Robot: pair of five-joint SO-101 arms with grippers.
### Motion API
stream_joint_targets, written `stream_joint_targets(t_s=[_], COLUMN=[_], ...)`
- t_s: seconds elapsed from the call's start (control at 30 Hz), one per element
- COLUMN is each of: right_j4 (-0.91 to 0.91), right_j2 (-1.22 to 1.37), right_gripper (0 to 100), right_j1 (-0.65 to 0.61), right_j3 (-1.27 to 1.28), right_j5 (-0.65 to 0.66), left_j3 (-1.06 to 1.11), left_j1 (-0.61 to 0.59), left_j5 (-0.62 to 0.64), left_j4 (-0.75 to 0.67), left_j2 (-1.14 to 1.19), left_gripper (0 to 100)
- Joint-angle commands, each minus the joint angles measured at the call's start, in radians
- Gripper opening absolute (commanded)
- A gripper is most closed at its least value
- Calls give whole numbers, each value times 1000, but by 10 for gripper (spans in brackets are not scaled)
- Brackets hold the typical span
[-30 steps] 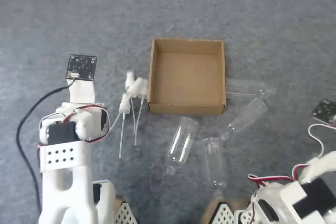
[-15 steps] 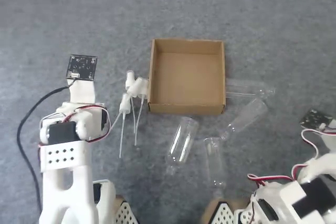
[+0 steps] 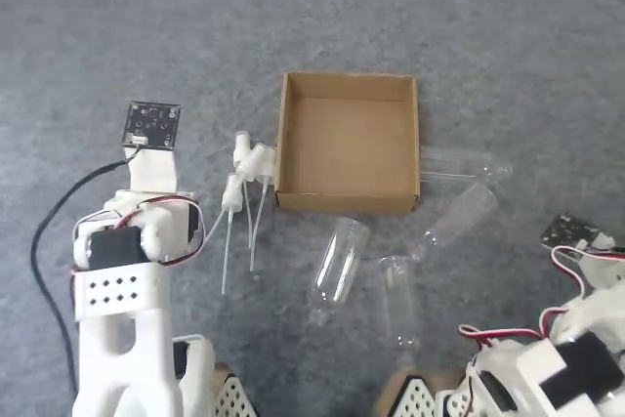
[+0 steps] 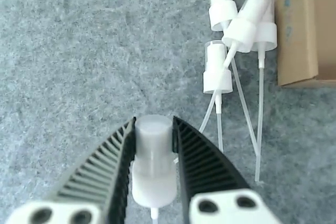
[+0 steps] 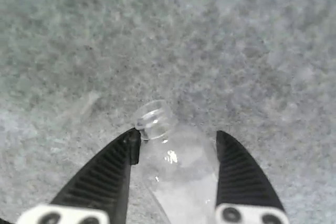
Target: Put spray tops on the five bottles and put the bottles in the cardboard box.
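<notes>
Zero bottles capped or boxed so far, as far as I can tell. On the left, the left gripper is clamped snug on one spray top. Four more loose tops lie tangled just beside the cardboard box, which is empty. Four bare bottles lie on the grey carpet in front and right of it, with nothing really in the way. The right gripper grips a fifth bottle by the shoulders, fingers spread to its width.

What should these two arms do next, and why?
Probably bring the two together. The left tool grips a spray top, and the right tool grips a bottle with a bare, open neck. Lining the top up over that neck seems the sensible next step.
</notes>
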Motion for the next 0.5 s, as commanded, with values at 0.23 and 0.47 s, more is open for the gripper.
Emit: stream_joint_targets(t_s=[0.23,0.47], right_j4=[-12,-44], right_j2=[-59,-48], right_gripper=[108,110], right_j1=[-183,-412], right_j3=[-9,-83], right_j5=[-388,-885], left_j3=[-7,-7], left_j1=[-3,-3], left_j5=[12,12], left_j4=[-17,-17], left_j2=[-31,-31], left_gripper=[13,13])
